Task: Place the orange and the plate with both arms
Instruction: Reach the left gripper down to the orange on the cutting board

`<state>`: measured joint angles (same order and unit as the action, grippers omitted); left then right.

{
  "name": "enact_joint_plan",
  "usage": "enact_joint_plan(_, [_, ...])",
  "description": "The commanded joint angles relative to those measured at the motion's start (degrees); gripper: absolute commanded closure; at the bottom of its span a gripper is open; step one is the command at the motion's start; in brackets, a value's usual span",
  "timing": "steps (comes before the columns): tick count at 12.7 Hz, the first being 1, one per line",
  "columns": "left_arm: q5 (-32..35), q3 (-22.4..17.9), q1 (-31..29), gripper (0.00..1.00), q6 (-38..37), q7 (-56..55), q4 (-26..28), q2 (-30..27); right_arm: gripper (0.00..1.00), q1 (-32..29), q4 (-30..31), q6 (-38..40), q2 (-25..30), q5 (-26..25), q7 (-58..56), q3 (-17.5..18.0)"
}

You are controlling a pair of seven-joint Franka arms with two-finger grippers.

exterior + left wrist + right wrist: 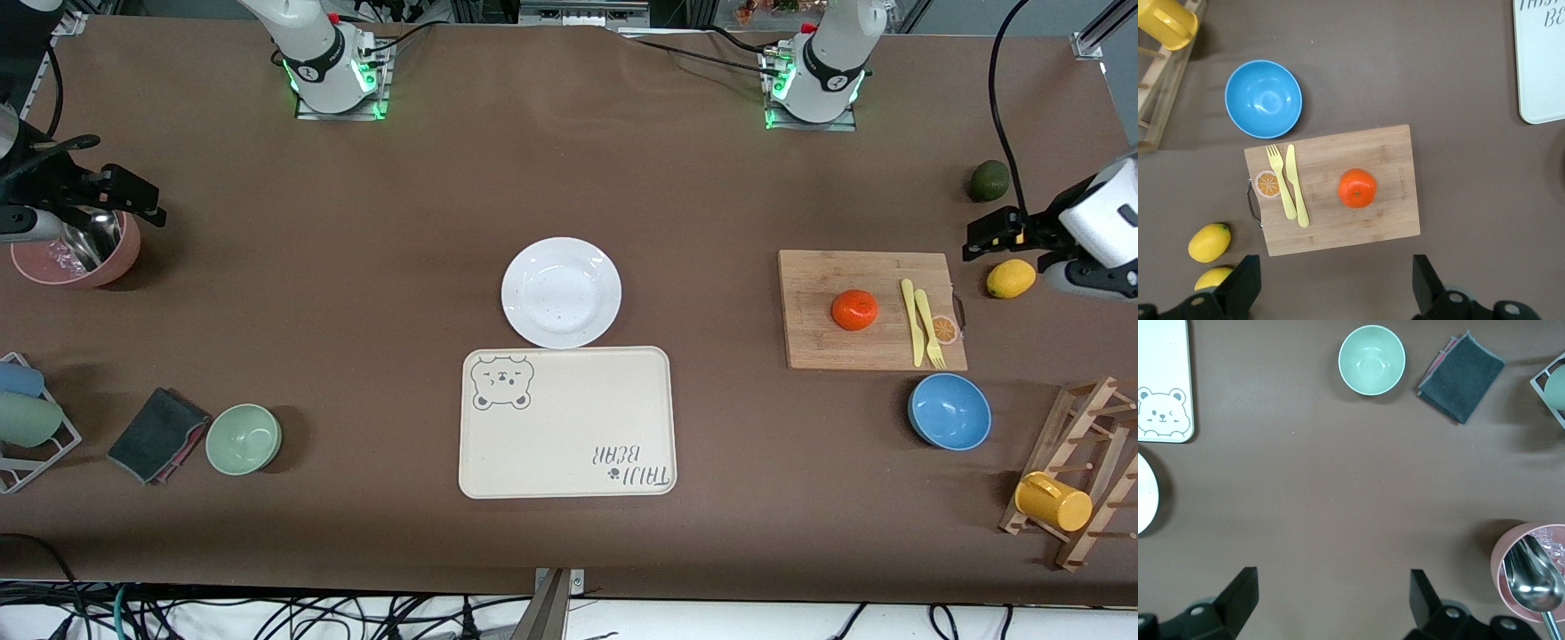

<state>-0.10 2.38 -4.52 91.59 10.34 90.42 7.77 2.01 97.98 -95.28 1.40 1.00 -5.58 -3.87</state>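
Note:
The orange [854, 309] [1357, 188] sits on a wooden cutting board [822, 338] toward the left arm's end of the table. The white plate [561, 292] lies mid-table, touching the cream tray's edge; only its rim [1145, 493] shows in the right wrist view. My left gripper [987, 236] [1336, 280] hangs open and empty over the table beside the board, near a lemon. Over the pink bowl at the right arm's end, my right gripper [124, 197] [1333, 593] is also open, holding nothing.
A bear-print tray [569, 427] lies nearer the camera than the plate. A yellow knife and fork [920, 322] share the board. Around are a blue bowl [949, 411], lemon [1011, 278], lime [989, 180], mug rack [1067, 471], green bowl [244, 438], dark cloth [157, 434], pink bowl [76, 253].

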Motion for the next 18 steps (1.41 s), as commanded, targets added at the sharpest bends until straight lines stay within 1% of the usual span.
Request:
enact_joint_plan(1, [1.4, 0.1, 0.3, 0.00, -0.4, 0.7, -1.3, 4.0, 0.00, 0.2, 0.6, 0.1, 1.2, -0.1, -0.7, 0.0])
enact_joint_plan(3, [1.3, 0.1, -0.2, 0.00, 0.1, 0.6, -1.4, 6.8, 0.00, 0.2, 0.5, 0.1, 1.1, -0.1, -0.6, 0.0])
enact_joint_plan(8, [1.4, 0.1, 0.2, 0.00, 5.3, 0.7, 0.0, 14.0, 0.00, 0.2, 0.6, 0.2, 1.2, -0.1, -0.7, 0.1])
enact_joint_plan(9, [1.4, 0.1, 0.2, 0.00, 6.4, 0.7, 1.0, 15.5, 0.00, 0.2, 0.5, 0.2, 1.1, -0.1, -0.7, 0.1])
enact_joint_plan(12, [1.4, 0.1, 0.1, 0.00, 11.3, 0.2, 5.5, 17.8, 0.00, 0.2, 0.6, 0.2, 1.1, -0.1, -0.7, 0.1])
enact_joint_plan(14, [1.3, 0.1, 0.0, 0.00, 13.7, 0.2, 7.1, 19.4, 0.00, 0.2, 0.6, 0.2, 1.1, -0.1, -0.7, 0.1])
enact_joint_plan(15, [1.2, 0.1, 0.0, 0.00, 14.5, 0.1, 7.7, 19.6, 0.00, 0.2, 0.5, 0.2, 1.1, -0.1, -0.7, 0.1])
enact_joint_plan(18, [0.9, 0.1, -0.6, 0.00, 19.6, 0.0, 12.0, 19.1, 0.00, 0.2, 0.6, 0.2, 1.2, -0.1, -0.7, 0.1])
